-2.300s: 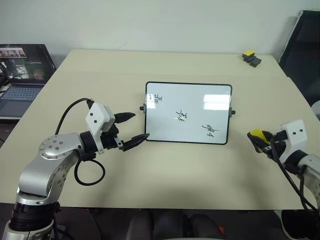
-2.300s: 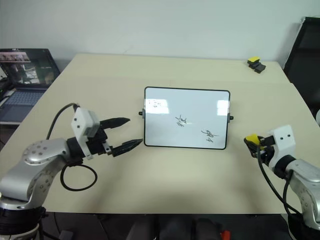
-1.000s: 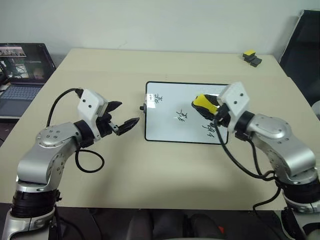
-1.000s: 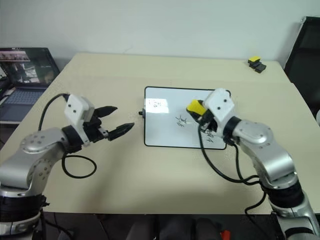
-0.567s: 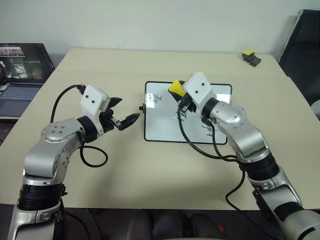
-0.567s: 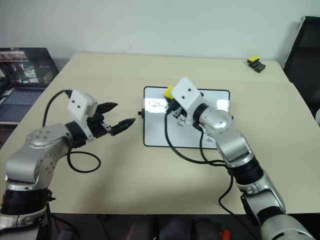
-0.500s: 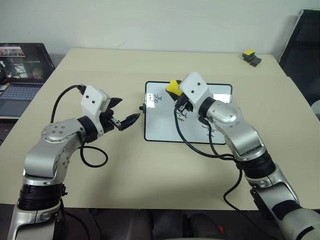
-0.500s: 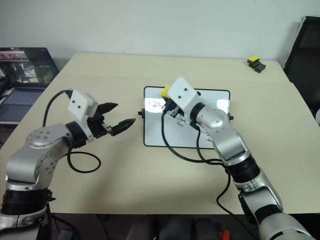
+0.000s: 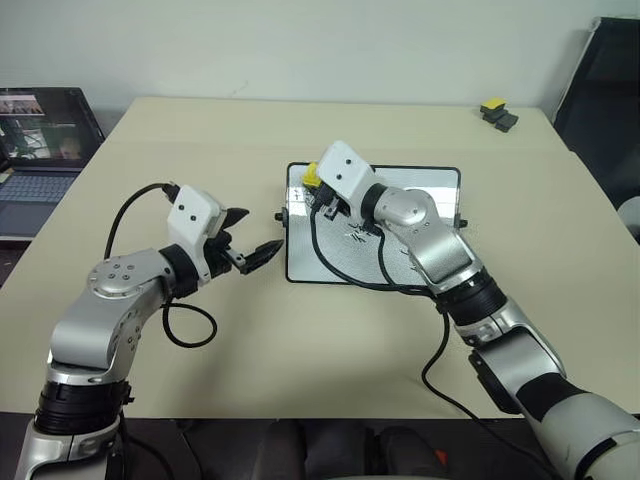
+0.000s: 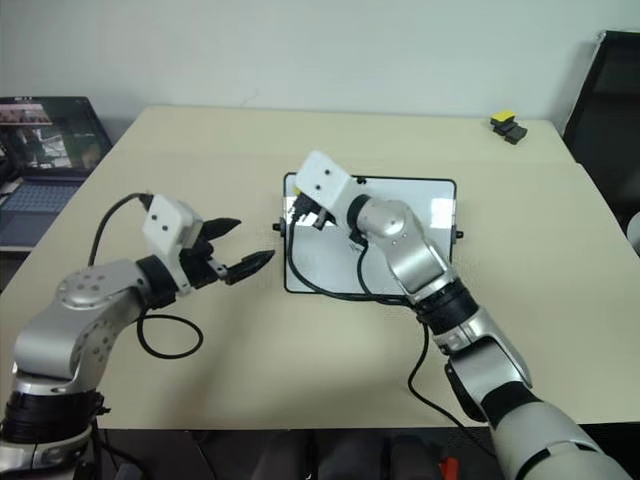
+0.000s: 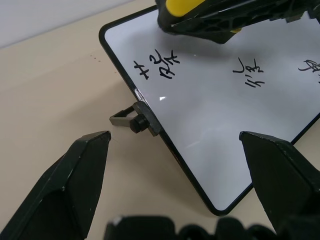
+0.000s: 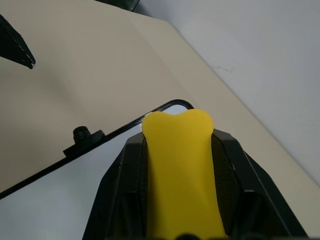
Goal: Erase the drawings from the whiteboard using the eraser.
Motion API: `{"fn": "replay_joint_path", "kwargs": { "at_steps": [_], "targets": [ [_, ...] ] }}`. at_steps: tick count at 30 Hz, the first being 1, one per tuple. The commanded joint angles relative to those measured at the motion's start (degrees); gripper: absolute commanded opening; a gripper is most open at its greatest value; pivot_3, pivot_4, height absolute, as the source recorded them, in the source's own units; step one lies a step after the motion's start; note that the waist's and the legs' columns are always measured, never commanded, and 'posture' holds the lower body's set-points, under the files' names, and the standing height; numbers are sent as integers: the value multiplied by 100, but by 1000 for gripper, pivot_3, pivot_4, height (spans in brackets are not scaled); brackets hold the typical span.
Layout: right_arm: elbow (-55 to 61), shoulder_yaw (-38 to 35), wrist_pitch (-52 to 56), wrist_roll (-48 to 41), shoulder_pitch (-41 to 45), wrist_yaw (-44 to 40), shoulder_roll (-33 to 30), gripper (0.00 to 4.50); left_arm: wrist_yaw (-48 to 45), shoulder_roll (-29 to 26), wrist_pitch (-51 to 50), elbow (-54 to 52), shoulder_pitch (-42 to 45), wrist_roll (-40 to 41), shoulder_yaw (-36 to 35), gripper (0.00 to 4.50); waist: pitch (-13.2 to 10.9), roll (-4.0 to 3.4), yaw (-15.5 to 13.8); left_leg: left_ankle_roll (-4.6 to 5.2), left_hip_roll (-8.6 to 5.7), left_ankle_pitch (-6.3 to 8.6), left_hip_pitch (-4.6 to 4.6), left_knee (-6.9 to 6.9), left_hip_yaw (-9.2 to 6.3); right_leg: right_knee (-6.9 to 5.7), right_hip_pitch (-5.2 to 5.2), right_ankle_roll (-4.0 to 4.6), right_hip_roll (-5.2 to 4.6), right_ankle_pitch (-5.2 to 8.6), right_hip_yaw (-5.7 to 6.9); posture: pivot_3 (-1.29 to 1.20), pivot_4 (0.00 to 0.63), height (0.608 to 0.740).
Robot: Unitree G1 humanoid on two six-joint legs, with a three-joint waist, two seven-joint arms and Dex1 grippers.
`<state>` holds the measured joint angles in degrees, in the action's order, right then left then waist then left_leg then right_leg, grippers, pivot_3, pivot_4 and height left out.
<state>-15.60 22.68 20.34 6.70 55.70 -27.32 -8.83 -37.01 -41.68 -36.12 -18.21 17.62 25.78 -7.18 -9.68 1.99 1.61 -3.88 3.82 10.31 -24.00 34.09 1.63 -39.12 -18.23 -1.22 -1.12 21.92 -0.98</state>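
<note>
The right pincer (image 9: 318, 188) clamps the eraser (image 9: 311, 176) over the whiteboard (image 9: 420, 265) corner (top-left drawings (image 11: 157, 65) beneath); the left pincer (image 9: 258, 240) gapes wide beside the frame.

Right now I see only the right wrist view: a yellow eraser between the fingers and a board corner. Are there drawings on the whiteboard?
Observer: Yes, three drawings are on the whiteboard, none wiped.
Operator: Where is the eraser against them?
Observer: The eraser, held by the right gripper, is at the board's far left corner, close to the leftmost drawing.
Operator: And the other arm?
Observer: The left gripper is open beside the board's left knob, not touching it.
</note>
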Motion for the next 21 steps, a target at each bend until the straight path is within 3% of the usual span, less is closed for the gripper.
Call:
{"fn": "replay_joint_path", "kwargs": {
  "at_steps": [1,21],
  "targets": [
    [-357,53,-415,168,258,-21,187,1371,27,9,16,-255,14,23,-119,4500,0,0,3,0,1,0,0,0,0,0,0,0,-1,0,0,0,150,740],
    [-2565,-98,-1652,500,762,226,659,1371,11,15,-49,-444,-82,81,-142,4500,-1,0,17,-1,6,0,3,-1,0,-6,-1,0,-5,0,-1,0,150,740]
  ]
}}
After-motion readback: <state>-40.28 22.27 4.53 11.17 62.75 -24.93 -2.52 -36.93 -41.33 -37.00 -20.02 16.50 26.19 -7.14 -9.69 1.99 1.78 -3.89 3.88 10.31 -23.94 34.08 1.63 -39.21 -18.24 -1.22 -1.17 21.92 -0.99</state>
